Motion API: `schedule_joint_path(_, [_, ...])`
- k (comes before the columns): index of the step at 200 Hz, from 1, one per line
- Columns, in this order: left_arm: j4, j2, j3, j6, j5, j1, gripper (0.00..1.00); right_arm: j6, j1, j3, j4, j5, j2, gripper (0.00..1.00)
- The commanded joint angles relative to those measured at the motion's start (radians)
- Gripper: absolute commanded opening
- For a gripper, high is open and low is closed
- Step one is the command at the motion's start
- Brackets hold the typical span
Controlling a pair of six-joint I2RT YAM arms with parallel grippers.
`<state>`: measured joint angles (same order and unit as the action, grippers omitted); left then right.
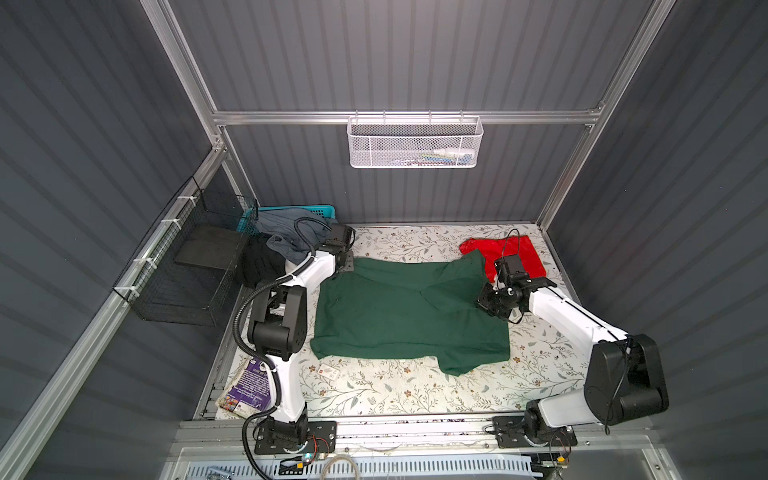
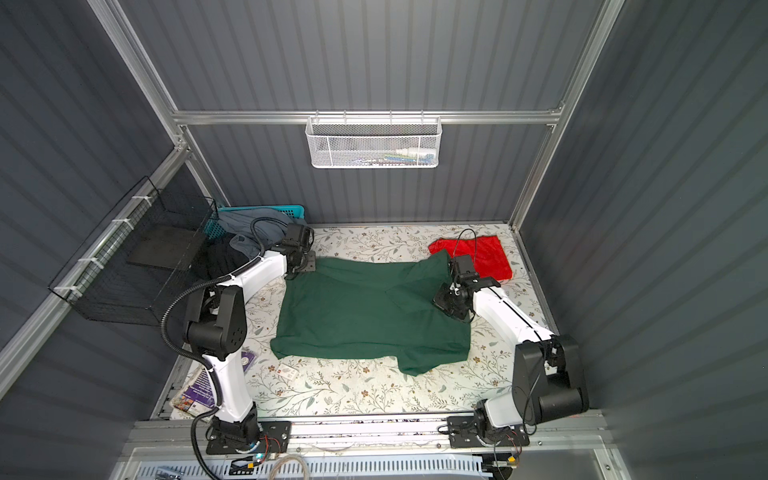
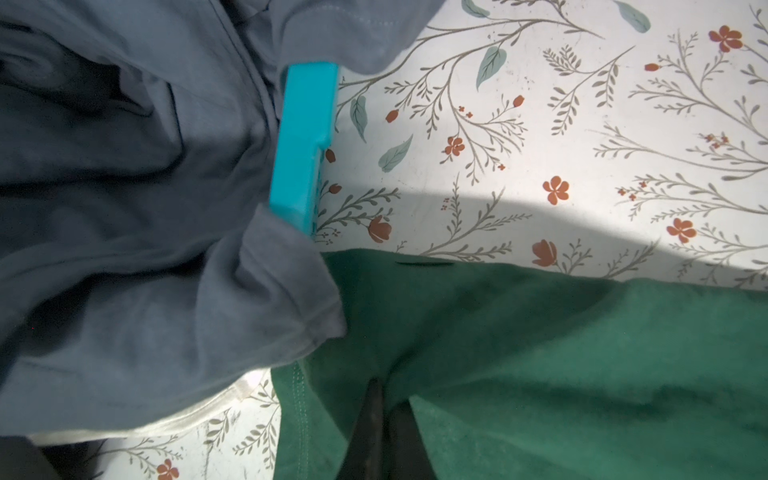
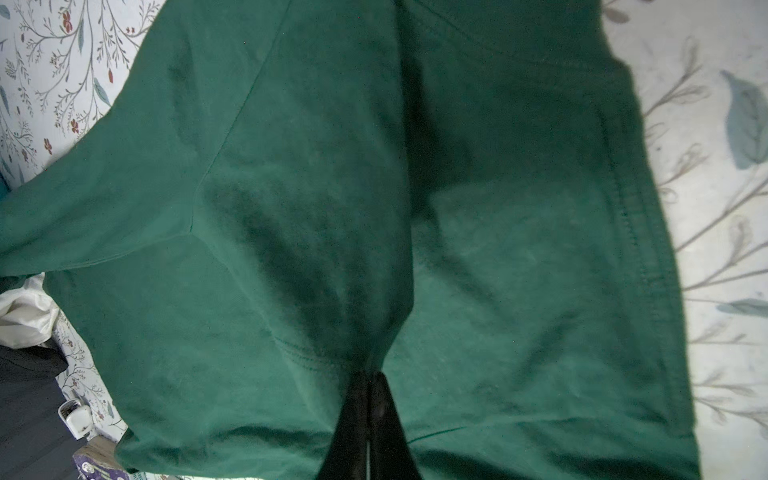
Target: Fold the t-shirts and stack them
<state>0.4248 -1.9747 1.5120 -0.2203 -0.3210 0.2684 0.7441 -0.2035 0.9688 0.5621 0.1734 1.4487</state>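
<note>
The left fingers (image 3: 368,432) pinch shut on an end of the large dark green cotton t-shirt (image 1: 407,316) — its long axis runs from them straight across the floral surface (image 1: 415,395) to the right fingers (image 4: 353,424), clamped on the opposite end — so the coming fold looks like a 2-arm move.

Floral-print surface (image 1: 415,395). White mesh basket (image 1: 374,145) hangs on the back rail with small items inside. Black wire basket (image 1: 183,286) on the left wall. Teal plastic basket (image 1: 291,209) in the back-left corner. Purple booklet (image 1: 253,382) front-left, small card (image 1: 328,371) near it.
</note>
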Motion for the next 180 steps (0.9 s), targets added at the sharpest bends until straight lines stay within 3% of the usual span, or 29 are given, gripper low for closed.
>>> schedule_joint_path(1, [0.008, -0.011, 0.024, -0.005, 0.01, -0.006, 0.07, -0.012, -0.002, 0.025, 0.026, -0.042, 0.026, 0.0])
schedule_joint_path(6, [0.008, -0.01, 0.021, -0.005, 0.012, -0.006, 0.06, -0.019, -0.001, 0.034, 0.034, -0.048, 0.031, 0.02])
schedule_joint_path(12, [0.006, -0.01, 0.019, -0.007, 0.013, -0.006, 0.06, -0.028, -0.002, 0.045, 0.04, -0.054, 0.037, 0.14])
schedule_joint_path(22, [0.005, -0.006, 0.013, -0.008, 0.013, -0.006, 0.07, -0.042, -0.002, 0.059, 0.047, -0.053, 0.045, 0.24])
schedule_joint_path(35, [0.001, -0.001, 0.009, -0.008, 0.012, -0.006, 0.06, -0.063, -0.002, 0.084, 0.07, -0.061, 0.06, 0.49])
schedule_joint_path(44, [0.001, 0.0, 0.007, -0.008, 0.01, -0.006, 0.07, -0.082, -0.001, 0.103, 0.084, -0.074, 0.066, 0.6])
schedule_joint_path(99, [0.007, 0.011, 0.002, -0.005, -0.005, -0.006, 0.12, -0.125, 0.021, 0.213, 0.036, -0.15, 0.115, 0.67])
schedule_joint_path(141, [0.032, 0.027, 0.008, 0.009, -0.042, -0.006, 0.12, -0.15, 0.03, 0.37, 0.015, -0.137, 0.271, 0.59])
schedule_joint_path(180, [0.033, 0.046, 0.031, 0.068, -0.015, -0.006, 0.14, -0.161, 0.03, 0.387, -0.02, -0.127, 0.302, 0.58])
